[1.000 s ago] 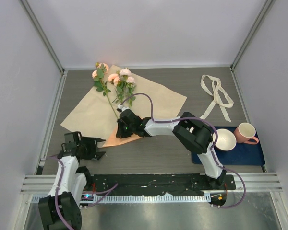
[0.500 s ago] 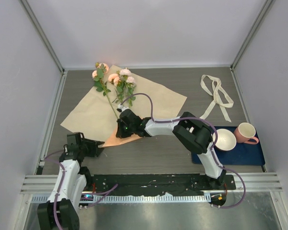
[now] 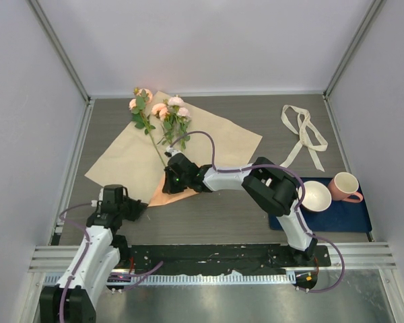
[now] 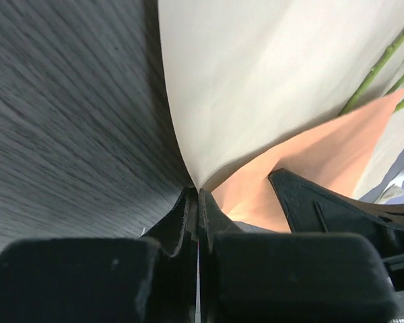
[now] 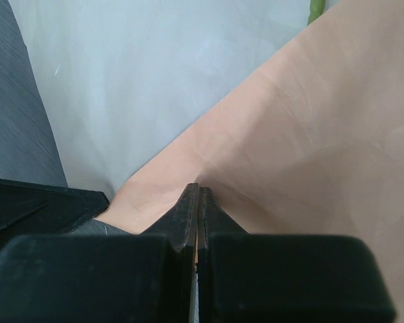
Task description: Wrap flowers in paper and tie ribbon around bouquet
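Two grippers now pinch the paper (image 3: 121,161): left gripper (image 4: 196,195), open a second ago, has clamped its 7 o'clock edge; right gripper (image 3: 170,182) grips its folded corner. Wrapping can likely begin.

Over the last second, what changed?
The left fingers edged toward the paper and closed on its near corner. The right fingers stay clamped on the folded orange flap. Flowers, ribbon, bowl and mug are unmoved.
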`<state>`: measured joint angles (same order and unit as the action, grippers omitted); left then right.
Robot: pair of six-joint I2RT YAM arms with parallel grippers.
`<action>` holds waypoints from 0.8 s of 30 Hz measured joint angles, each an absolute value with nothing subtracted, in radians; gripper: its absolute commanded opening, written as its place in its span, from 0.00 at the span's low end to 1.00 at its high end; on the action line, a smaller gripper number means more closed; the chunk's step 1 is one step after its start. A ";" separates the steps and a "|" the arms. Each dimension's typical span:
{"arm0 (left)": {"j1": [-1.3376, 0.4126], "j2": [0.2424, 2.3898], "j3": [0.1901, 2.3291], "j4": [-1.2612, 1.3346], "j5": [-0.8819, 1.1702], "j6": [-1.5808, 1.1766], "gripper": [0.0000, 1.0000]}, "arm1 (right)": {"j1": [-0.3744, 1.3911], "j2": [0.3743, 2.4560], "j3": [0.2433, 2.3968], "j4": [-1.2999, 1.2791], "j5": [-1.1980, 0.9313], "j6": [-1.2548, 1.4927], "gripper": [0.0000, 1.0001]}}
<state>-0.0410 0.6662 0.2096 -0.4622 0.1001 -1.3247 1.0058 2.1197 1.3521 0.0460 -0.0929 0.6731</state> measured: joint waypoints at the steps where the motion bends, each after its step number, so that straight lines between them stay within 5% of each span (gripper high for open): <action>1: -0.059 0.656 0.211 -0.466 0.081 -1.323 0.00 | 1.005 2.120 1.352 0.046 -0.093 0.677 0.00; 9: -0.196 0.696 0.341 -0.494 -0.033 -1.237 0.00 | 1.003 2.122 1.352 0.045 -0.093 0.715 0.00; 24: -0.599 1.203 0.696 -0.487 -0.276 -1.049 0.00 | 0.969 2.120 1.290 0.140 -0.177 0.823 0.00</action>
